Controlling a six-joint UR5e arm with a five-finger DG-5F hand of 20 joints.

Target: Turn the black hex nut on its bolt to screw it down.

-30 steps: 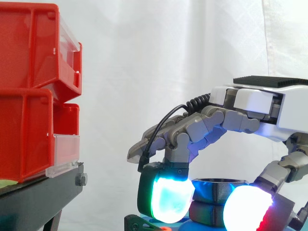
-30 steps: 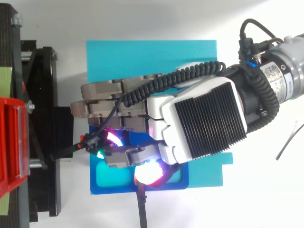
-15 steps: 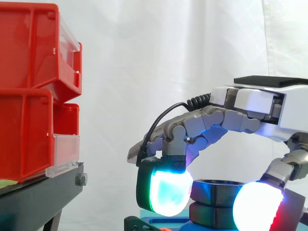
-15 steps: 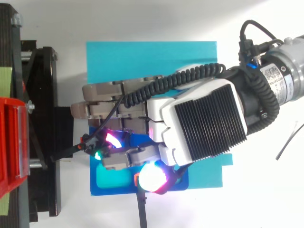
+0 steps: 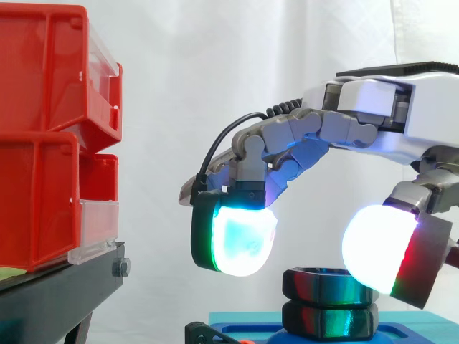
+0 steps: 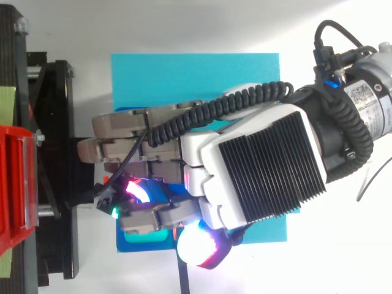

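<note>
Hand [image 5: 401,107] has lifted since half a second ago. Then its glowing pads flanked the black hex nut [image 5: 328,285] at the nut's own level; now they hang above it, touching nothing. Cyan-green pad [image 5: 237,236] up and left of nut, white pad with red edge [image 5: 376,247] up and right, wide gap between them. Fingers arched but relaxed, nothing held.

Nut unmoved: sits level atop a second black hex piece [image 5: 328,319], which stands on the blue base [image 5: 240,328]. Bolt itself not discernible.

Top view: palm [image 6: 257,165] has shifted slightly toward the black stand [image 6: 58,184]; fingertips now reach over its edge. Blue base [image 6: 131,245] lies on a teal plate [image 6: 196,70].

Two red bins stacked on the stand at left, upper [image 5: 43,72] and lower [image 5: 36,201], each with a clear front panel. Contents hidden.

Arm enters from the right, palm facing down, fingers pointing toward the bins.
</note>
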